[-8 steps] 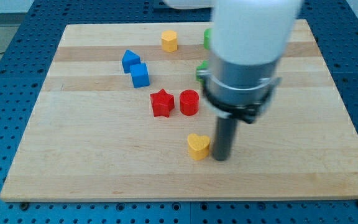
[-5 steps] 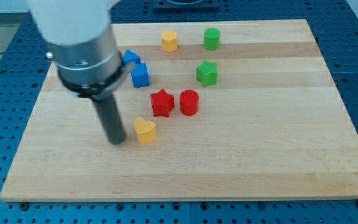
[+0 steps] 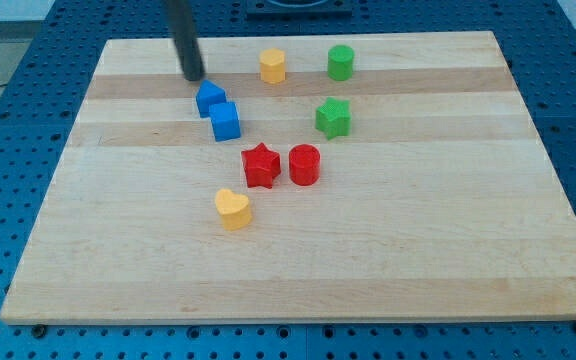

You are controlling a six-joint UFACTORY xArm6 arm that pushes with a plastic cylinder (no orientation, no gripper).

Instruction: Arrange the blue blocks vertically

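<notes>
Two blue blocks sit left of the board's middle, touching: a house-shaped one (image 3: 209,97) and a blue cube (image 3: 225,121) just below and right of it. My tip (image 3: 194,76) stands just above and left of the house-shaped blue block, a small gap away. The dark rod rises from there to the view's top edge.
A yellow hexagon block (image 3: 273,66) and a green cylinder (image 3: 341,62) lie near the top. A green star block (image 3: 333,117), a red star (image 3: 261,165), a red cylinder (image 3: 305,164) and a yellow heart (image 3: 233,209) lie around the middle of the wooden board (image 3: 448,200).
My tip swept left from beside the yellow heart, which slid left, then moved up to the top left above the blue blocks. The blue blocks have not moved.
</notes>
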